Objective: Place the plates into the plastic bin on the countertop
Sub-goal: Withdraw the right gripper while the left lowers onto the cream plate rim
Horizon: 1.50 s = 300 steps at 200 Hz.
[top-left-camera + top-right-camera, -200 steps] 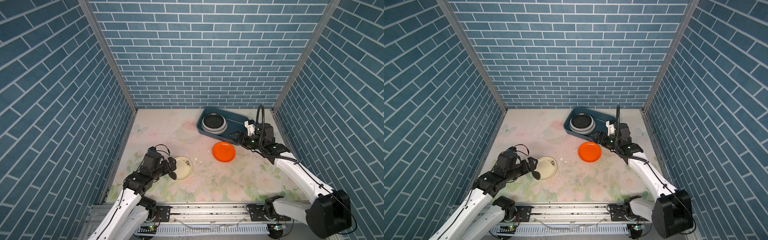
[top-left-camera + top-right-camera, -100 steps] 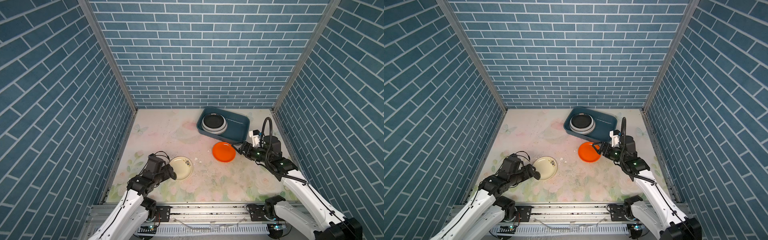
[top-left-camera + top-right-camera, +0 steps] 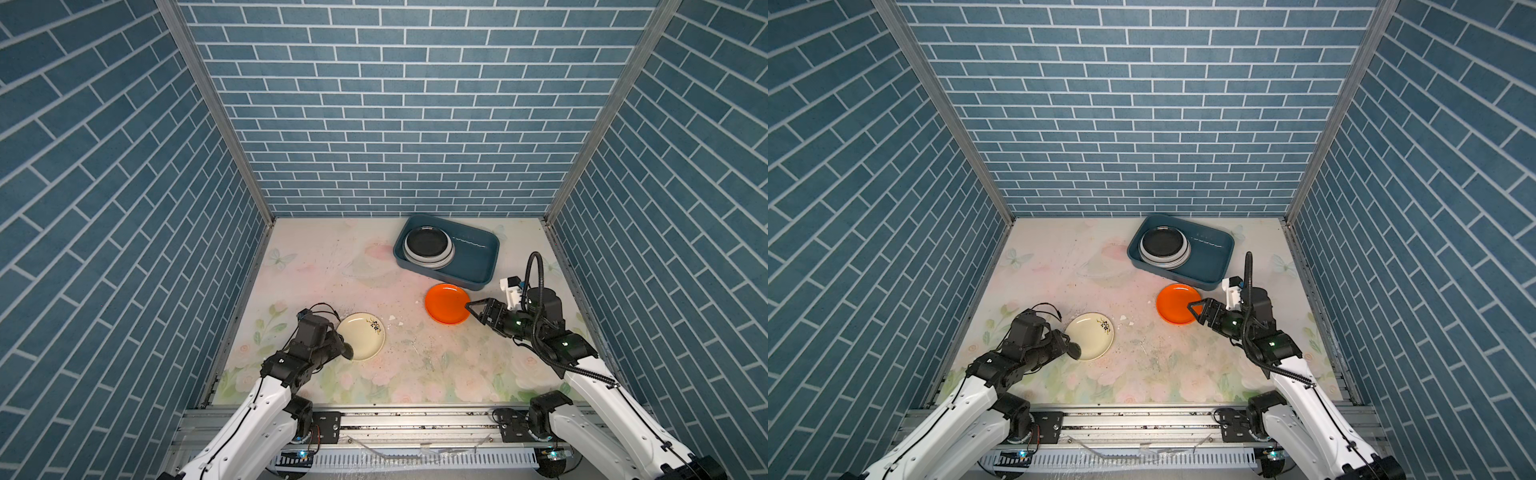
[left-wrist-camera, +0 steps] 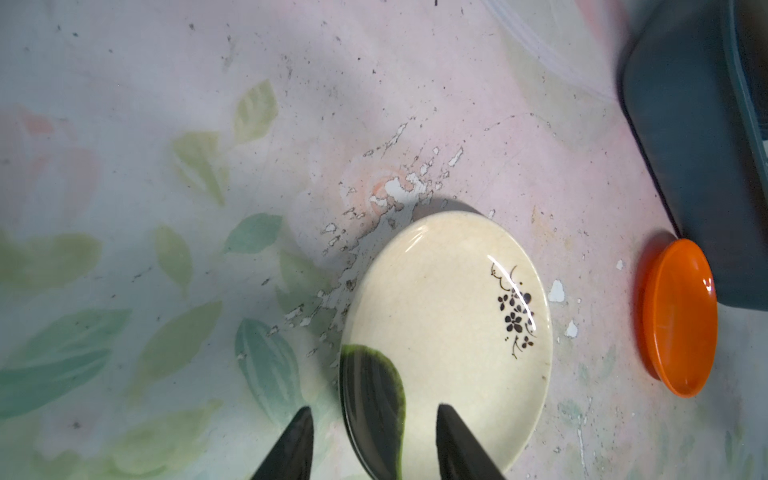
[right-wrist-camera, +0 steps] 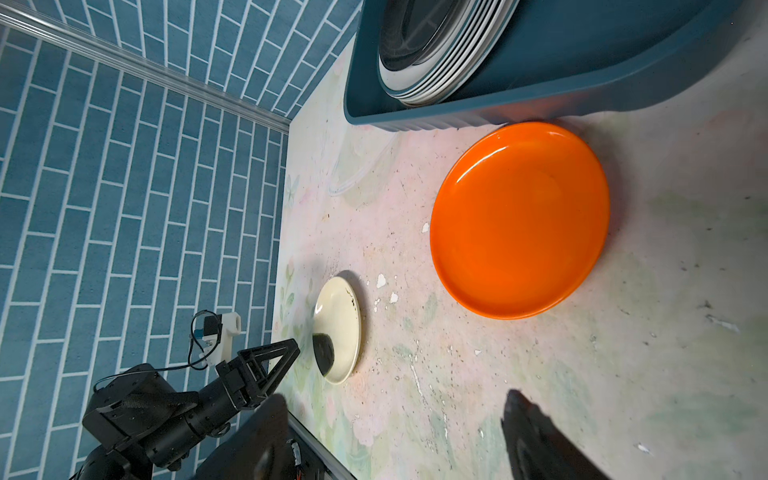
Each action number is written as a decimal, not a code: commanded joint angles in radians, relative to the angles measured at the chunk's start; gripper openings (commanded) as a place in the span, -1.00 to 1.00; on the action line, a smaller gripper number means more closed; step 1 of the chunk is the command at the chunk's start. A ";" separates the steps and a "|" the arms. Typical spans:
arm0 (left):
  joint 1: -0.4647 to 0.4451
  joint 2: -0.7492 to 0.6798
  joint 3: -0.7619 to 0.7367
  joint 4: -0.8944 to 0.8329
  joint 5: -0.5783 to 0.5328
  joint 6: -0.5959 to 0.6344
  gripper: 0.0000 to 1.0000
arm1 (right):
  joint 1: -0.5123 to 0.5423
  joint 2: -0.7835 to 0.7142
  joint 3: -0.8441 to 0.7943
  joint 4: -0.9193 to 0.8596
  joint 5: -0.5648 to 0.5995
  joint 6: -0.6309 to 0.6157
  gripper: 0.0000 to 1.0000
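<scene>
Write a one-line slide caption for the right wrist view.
Orange plate lies on the floral countertop beside the teal bin of stacked plates, right gripper open before it.

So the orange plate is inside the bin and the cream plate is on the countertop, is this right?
No. The orange plate lies on the countertop beside the bin, as both top views show. The cream plate is on the countertop.

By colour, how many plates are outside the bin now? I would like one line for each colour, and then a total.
Orange plate: 1
Cream plate: 1
Total outside the plastic bin: 2
</scene>
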 commanded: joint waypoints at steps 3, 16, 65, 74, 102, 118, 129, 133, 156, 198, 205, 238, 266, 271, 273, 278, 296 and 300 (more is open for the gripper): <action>0.010 0.034 -0.014 0.059 -0.001 -0.019 -0.03 | -0.003 -0.014 -0.013 -0.007 0.013 0.024 0.63; 0.013 0.050 -0.015 0.075 -0.004 -0.021 -0.10 | -0.003 -0.014 -0.015 -0.008 0.014 0.023 0.62; 0.041 0.089 -0.007 0.100 -0.005 -0.018 -0.15 | -0.003 -0.014 -0.017 -0.024 0.034 0.020 0.61; 0.049 0.098 -0.006 0.102 -0.003 -0.013 -0.16 | -0.003 -0.016 -0.017 -0.024 0.037 0.019 0.61; 0.076 0.132 -0.007 0.129 0.022 0.002 -0.18 | -0.003 -0.015 -0.016 -0.026 0.041 0.015 0.61; 0.088 0.153 -0.010 0.148 0.037 0.008 -0.21 | -0.003 -0.009 -0.014 -0.025 0.042 0.014 0.61; 0.094 0.170 -0.013 0.167 0.048 0.008 -0.23 | -0.003 -0.005 -0.014 -0.025 0.041 0.014 0.60; 0.095 0.176 -0.015 0.173 0.053 0.007 -0.25 | -0.003 -0.005 -0.014 -0.025 0.043 0.015 0.61; 0.099 0.208 -0.021 0.217 0.090 0.016 -0.45 | -0.003 -0.004 -0.015 -0.026 0.045 0.015 0.60; 0.101 0.253 -0.023 0.250 0.095 0.021 -0.53 | -0.002 -0.003 -0.014 -0.029 0.046 0.015 0.60; 0.101 0.258 -0.022 0.251 0.094 0.025 -0.53 | -0.003 -0.004 -0.014 -0.029 0.047 0.014 0.60; 0.102 0.283 -0.021 0.261 0.085 0.037 -0.57 | -0.002 0.002 -0.015 -0.025 0.049 0.014 0.60; 0.102 0.317 -0.023 0.282 0.087 0.036 -0.61 | -0.003 0.014 -0.014 -0.018 0.049 0.014 0.60; 0.102 0.325 -0.023 0.287 0.089 0.037 -0.62 | -0.002 0.015 -0.014 -0.018 0.049 0.014 0.60; 0.102 0.328 -0.023 0.288 0.091 0.037 -0.63 | -0.002 0.017 -0.014 -0.019 0.049 0.014 0.60; 0.102 0.334 -0.024 0.293 0.093 0.038 -0.64 | -0.003 0.017 -0.013 -0.017 0.049 0.014 0.60; 0.102 0.357 -0.021 0.309 0.101 0.038 -0.66 | -0.003 0.019 -0.013 -0.017 0.048 0.014 0.60; 0.102 0.365 -0.021 0.312 0.103 0.038 -0.66 | -0.003 0.020 -0.012 -0.015 0.047 0.014 0.60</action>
